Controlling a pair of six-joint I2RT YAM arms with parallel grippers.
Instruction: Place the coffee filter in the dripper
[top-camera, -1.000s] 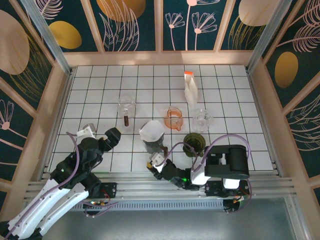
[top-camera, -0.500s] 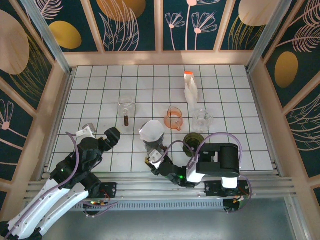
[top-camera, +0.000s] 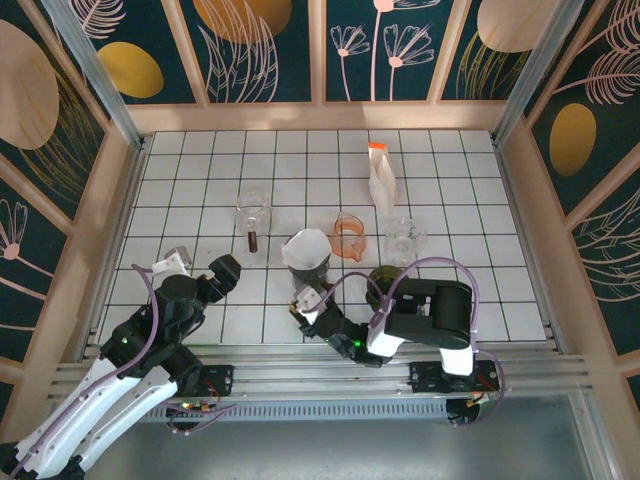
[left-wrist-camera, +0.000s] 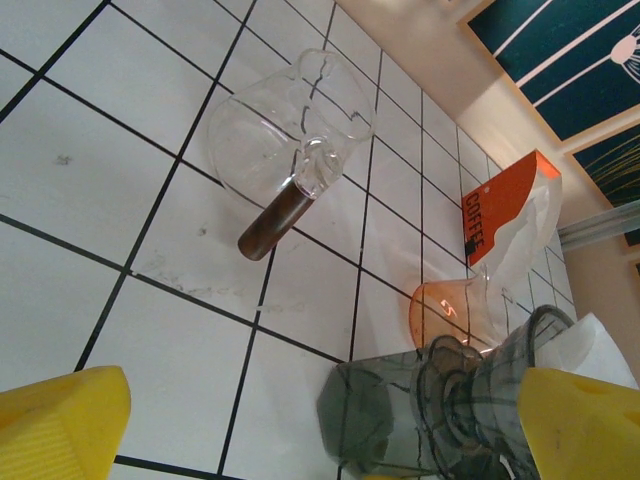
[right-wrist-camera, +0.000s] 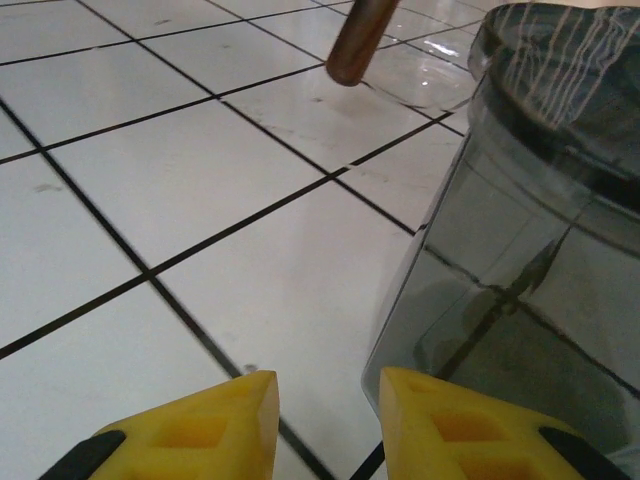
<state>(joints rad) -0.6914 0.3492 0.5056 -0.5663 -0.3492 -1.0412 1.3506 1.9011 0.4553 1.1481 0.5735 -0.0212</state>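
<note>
The white coffee filter (top-camera: 306, 247) sits in the mouth of the smoke-grey glass dripper (top-camera: 309, 276), mid-table. In the left wrist view the dripper (left-wrist-camera: 440, 410) lies low right with the filter's white edge (left-wrist-camera: 590, 345) behind it. My right gripper (top-camera: 306, 301) is at the dripper's near side. Its yellow jaws stand a little apart, with bare tile between them. In the right wrist view the right gripper (right-wrist-camera: 325, 425) has the dripper's wall (right-wrist-camera: 520, 230) just beside its right finger. My left gripper (top-camera: 228, 271) is wide open, left of the dripper.
A clear glass jug with a brown handle (top-camera: 253, 216) stands at the back left. An orange cup (top-camera: 348, 237), a clear glass (top-camera: 405, 240) and a coffee bag (top-camera: 382, 180) stand behind. A dark green round dish (top-camera: 387, 283) is right of the dripper.
My right gripper has moved forward to the dripper's base. The dripper with the filter has shifted slightly toward the back. The left arm has not moved.
</note>
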